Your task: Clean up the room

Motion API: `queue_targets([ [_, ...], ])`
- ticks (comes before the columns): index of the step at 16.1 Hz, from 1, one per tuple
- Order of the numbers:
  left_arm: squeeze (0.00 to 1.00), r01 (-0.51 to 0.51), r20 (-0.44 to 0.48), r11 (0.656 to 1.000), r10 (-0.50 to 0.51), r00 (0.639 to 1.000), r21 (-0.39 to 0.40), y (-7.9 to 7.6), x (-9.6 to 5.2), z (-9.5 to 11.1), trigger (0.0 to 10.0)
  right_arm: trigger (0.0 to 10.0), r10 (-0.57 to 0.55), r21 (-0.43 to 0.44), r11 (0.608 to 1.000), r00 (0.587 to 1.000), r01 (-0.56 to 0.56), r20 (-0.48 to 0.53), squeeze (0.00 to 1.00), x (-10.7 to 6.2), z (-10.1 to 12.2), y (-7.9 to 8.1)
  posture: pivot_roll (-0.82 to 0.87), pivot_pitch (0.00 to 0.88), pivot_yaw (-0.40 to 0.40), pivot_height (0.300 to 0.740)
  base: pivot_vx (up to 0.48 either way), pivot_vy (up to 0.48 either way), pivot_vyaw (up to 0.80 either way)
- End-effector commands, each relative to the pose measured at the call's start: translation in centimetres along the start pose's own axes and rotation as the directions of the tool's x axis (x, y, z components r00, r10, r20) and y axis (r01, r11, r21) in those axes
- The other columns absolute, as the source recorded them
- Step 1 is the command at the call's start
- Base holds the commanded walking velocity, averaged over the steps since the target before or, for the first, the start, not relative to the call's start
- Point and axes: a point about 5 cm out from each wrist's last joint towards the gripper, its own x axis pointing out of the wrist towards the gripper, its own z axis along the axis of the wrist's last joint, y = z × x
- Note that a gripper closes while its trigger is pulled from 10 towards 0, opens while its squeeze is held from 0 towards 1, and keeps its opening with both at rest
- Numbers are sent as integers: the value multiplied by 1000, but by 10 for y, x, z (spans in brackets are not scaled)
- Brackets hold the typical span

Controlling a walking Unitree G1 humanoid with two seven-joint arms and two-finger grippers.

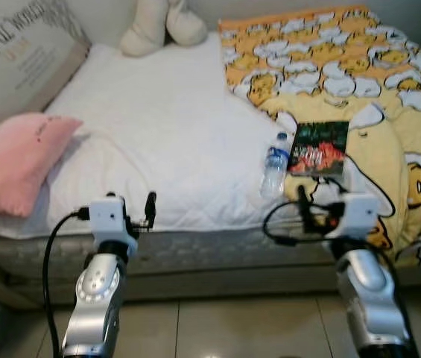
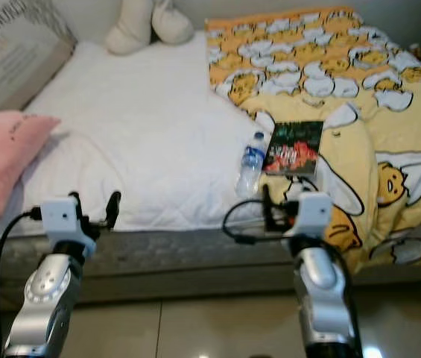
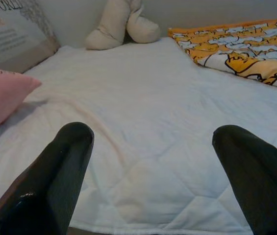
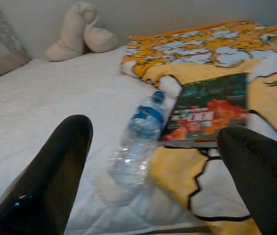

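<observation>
You've got a plastic water bottle (image 1: 275, 164) lying on its side near the front edge of the bed (image 1: 158, 134), where the white quilt meets the yellow duck-print blanket (image 1: 344, 67), and a dark-covered book (image 1: 319, 148) flat on the blanket just beside it, touching or nearly so at the bottle's cap end. Those two look like the clutter to clear, so you're at the approach step: nothing is gripped yet. Your right end effector (image 4: 158, 161) hovers short of the mattress edge, its fingers (image 4: 55, 166) spread wide apart and framing the bottle in the wrist view. Next move, by my read, is to reach forward and down over the edge and close across the bottle's body; it's round and on soft bedding, so it may roll or sink away as you press. Mind the book alongside, which a wide finger could snag. Your left end effector (image 3: 153, 171) is also spread apart, held off the bed edge and looking over bare white quilt. Further out you have a pink pillow (image 1: 13, 160) at the left edge, a printed cushion (image 1: 16, 52) behind it, and a cream plush toy (image 1: 162, 22) at the head, all well apart from your reach.
</observation>
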Motion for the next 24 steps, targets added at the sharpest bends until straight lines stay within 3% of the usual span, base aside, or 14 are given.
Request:
queue_targets([
  [1, 0, -30, 10, 999, 30, 1000, 19, 8, 0, 5, 10000, 10000, 12, 1, 1000, 1000, -12, 25, 0, 3, 6, 4, -204, 0, 151, 740, 469, 0, 0],
  [14, 0, -1, 43, 999, -1, 999, 42, 5, 3, 11, 10000, 10000, -7, 8, 1000, 1000, 7, 13, 0, 22, 8, -2, -188, 0, 143, 740, 472, 0, 0],
  [18, 0, -16, 49, 999, 14, 999, 39, 9, 1, 13, 10000, 10000, -97, 123, 987, 993, 104, -66, 0, 42, 2, -10, -168, 0, 158, 740, 0, 0, 0],
  [20, 0, -2, 50, 999, 0, 999, 47, 10, 0, 16, 10000, 10000, -126, 120, 982, 981, 144, -147, 0, 51, -10, -16, -136, 0, 161, 740, 0, 0, 0],
  [22, 0, 178, 11, 981, -179, 984, 76, -4, -3, 20, 10000, 10000, -142, 158, 971, 962, 182, -232, 0, 60, -19, -15, -84, 0, 161, 740, 0, 0, 0],
  [23, 0, 288, -80, 955, -283, 956, 73, -13, -6, 14, 10000, 10000, -119, 179, 969, 954, 172, -274, 0, 63, -24, -9, -59, 0, 162, 740, 0, 0, 0],
  [24, 0, 385, -108, 917, -375, 921, 105, -20, -10, 17, 10000, 10000, -113, 187, 966, 944, 177, -310, 0, 66, -27, -3, -43, 0, 165, 740, 0, 0, 0],
])
